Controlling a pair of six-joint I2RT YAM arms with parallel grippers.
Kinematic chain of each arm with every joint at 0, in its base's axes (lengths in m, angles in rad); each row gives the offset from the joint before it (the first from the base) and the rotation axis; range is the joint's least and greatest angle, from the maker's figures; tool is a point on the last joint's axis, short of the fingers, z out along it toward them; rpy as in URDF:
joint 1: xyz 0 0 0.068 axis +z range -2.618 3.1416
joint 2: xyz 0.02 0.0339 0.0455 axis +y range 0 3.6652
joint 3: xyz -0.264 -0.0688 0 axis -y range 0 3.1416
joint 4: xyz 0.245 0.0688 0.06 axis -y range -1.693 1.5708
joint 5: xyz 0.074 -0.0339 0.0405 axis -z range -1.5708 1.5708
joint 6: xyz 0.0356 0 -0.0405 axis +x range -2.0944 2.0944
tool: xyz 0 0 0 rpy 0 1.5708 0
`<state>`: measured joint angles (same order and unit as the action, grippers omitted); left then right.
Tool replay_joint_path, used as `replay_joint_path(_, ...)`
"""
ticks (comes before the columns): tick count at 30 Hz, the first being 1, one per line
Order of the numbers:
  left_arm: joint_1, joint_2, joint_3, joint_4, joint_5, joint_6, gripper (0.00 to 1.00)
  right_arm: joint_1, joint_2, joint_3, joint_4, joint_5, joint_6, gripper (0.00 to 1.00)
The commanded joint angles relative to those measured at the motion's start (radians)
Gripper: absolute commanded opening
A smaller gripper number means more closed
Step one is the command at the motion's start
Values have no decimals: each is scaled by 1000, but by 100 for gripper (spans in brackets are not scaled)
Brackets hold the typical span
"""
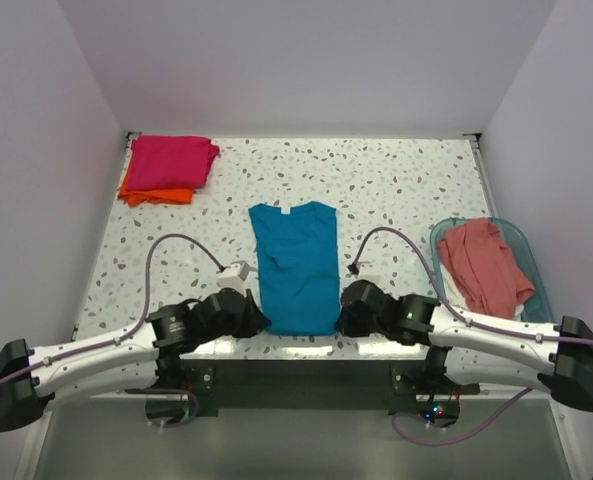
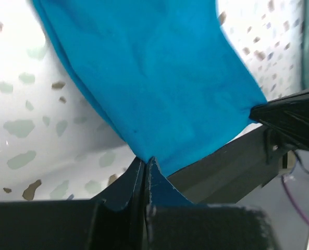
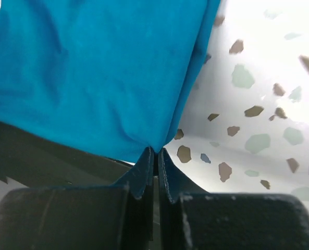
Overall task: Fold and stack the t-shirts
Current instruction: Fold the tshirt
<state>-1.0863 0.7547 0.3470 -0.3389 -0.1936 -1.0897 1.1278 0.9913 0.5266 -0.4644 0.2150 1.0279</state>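
Observation:
The teal blue t-shirt (image 1: 296, 265) lies lengthwise in the middle of the table, sleeves folded in, collar at the far end. My left gripper (image 1: 252, 322) is shut on its near left hem corner (image 2: 144, 156). My right gripper (image 1: 342, 320) is shut on its near right hem corner (image 3: 155, 148). The magenta pink t-shirt (image 1: 172, 160) lies folded on the orange t-shirt (image 1: 154, 194) at the far left. The salmon pink t-shirt (image 1: 484, 265) lies crumpled in the basket (image 1: 526, 262) at the right.
The speckled table (image 1: 396, 190) has walls at the back and both sides. Its near edge and a black mounting bar (image 1: 296, 355) run just under the shirt's hem. A lilac cable (image 1: 176, 245) loops over each arm.

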Motion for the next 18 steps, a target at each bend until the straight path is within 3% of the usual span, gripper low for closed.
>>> replay_joint_path(1,-6,26,176,-86,-142,34,0,1,-22,180,-175,187,-112,0)
replay_joint_path(3,2,58,277,-110,-213,71,0,-3,-4,280,-235,260,-149,0)
replay_joint_path(6,83,145,374,-80,-202,158,0,-78,61,402,-278,273,-235,0)
replay_joint_path(12,294,261,450,67,-92,270,0,-334,213,593,-178,133,-423,0)
replay_joint_path(18,502,467,536,221,14,330,0,-497,509,836,-132,1,-509,0)
